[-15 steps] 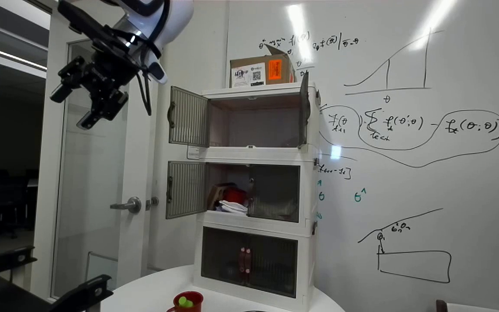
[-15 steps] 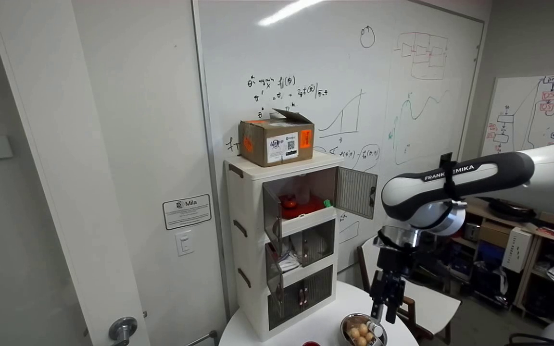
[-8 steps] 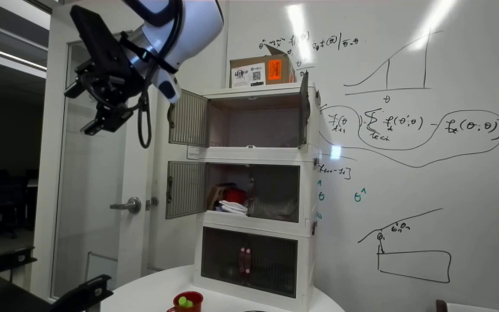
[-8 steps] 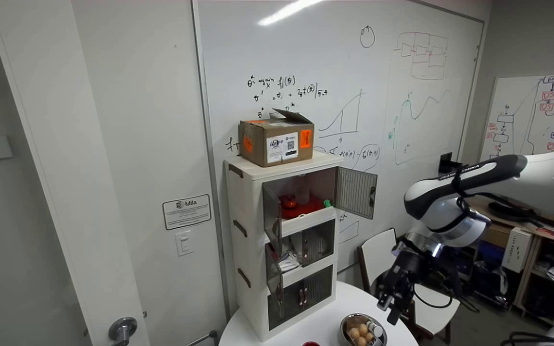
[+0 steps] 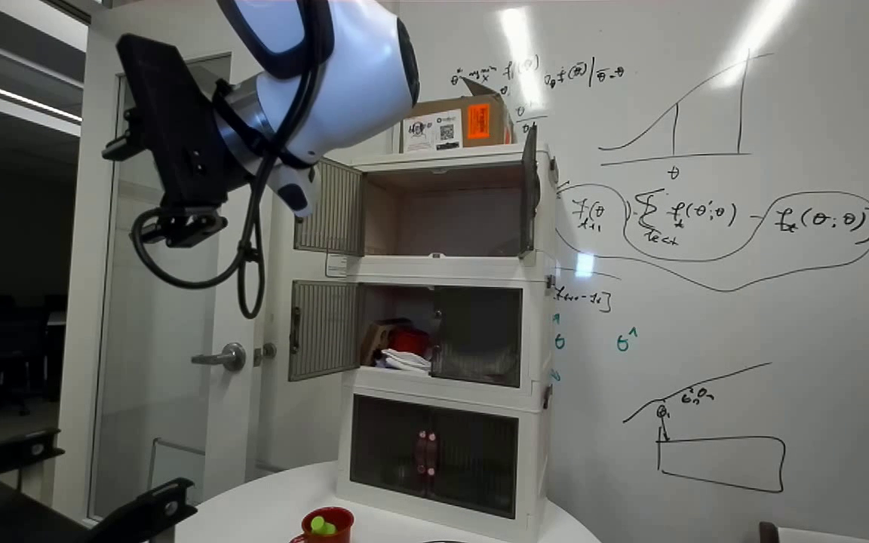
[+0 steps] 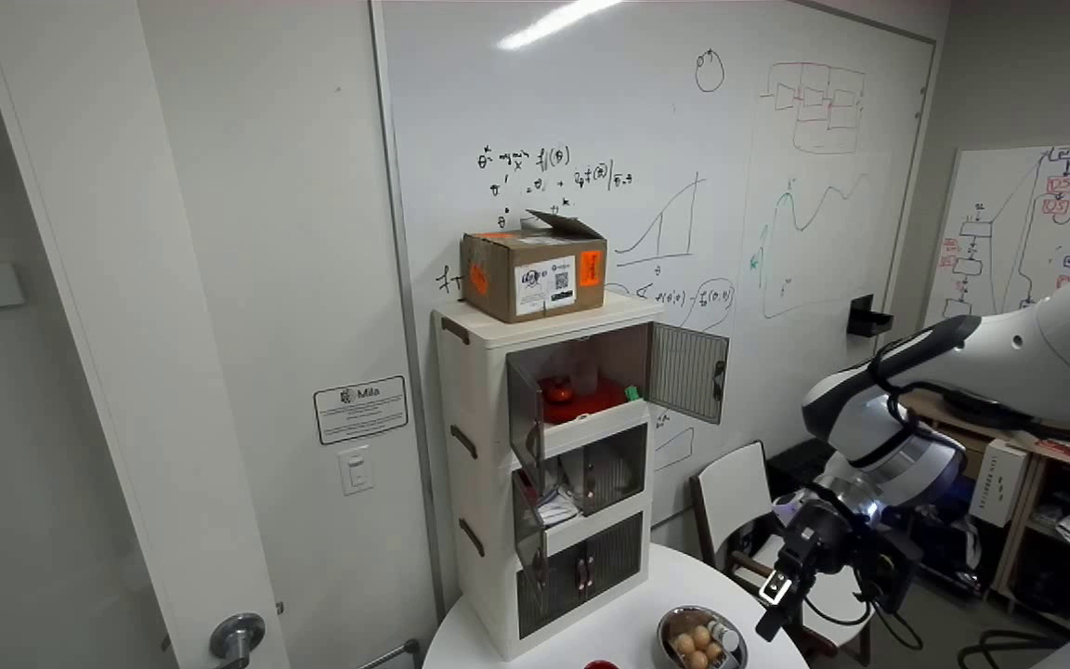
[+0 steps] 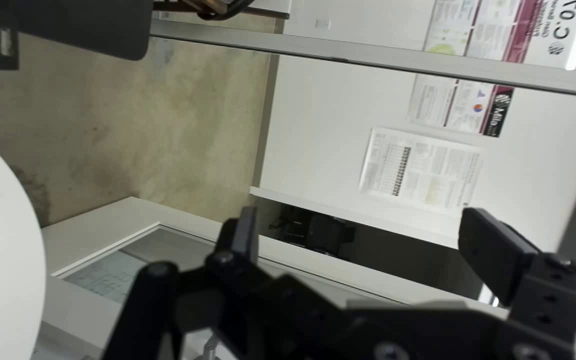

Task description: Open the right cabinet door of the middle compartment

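Note:
The right cabinet door (image 5: pixel 480 337) is a grey panel, shut, at the right of the middle compartment (image 5: pixel 446 386); it also shows in an exterior view (image 6: pixel 623 467). Its handle (image 5: pixel 437 332) is at its left edge. The matching left door (image 5: pixel 324 330) stands swung open, with white cloth and a red thing inside. My gripper (image 7: pixel 368 230) is open and empty; the wrist view shows a wall and doorway, not the cabinet. In an exterior view the gripper (image 6: pixel 772 606) is apart from the cabinet, low beyond the table's right edge.
Both top doors (image 5: pixel 329 204) stand open; the bottom doors (image 5: pixel 472 467) are shut. A cardboard box (image 6: pixel 535 274) sits on the cabinet. On the round table (image 6: pixel 591 641) are a metal bowl of eggs (image 6: pixel 700 641) and a red mug (image 5: pixel 336 524). A chair (image 6: pixel 735 492) stands behind.
The arm has drawn back, away from the bowl, and the wrist has turned, so the fingers now point more away from an exterior camera. The cabinet and its doors have not moved.

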### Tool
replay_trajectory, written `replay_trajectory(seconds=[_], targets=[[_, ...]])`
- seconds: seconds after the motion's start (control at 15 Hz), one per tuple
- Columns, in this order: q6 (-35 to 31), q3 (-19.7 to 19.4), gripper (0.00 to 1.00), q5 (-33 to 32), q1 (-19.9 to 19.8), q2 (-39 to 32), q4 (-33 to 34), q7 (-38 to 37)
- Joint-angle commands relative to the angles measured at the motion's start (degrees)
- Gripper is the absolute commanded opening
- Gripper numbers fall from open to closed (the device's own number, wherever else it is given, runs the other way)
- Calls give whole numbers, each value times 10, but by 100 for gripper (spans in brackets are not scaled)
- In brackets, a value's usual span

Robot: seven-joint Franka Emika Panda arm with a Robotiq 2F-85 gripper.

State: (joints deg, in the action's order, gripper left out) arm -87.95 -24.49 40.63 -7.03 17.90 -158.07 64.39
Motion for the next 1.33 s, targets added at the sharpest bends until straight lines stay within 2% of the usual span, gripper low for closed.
replay_trajectory(seconds=[0.0,0.07,0.47,0.53,0.87,1.27], targets=[[85,12,100,-5,-22,-60,26,85],[47,28,100,2,-38,-25,6,50],[68,32,100,1,-40,-54,15,75],[63,37,100,13,-37,-46,9,102],[46,48,100,175,-37,-120,4,237],[62,55,100,330,-62,-258,56,419]])
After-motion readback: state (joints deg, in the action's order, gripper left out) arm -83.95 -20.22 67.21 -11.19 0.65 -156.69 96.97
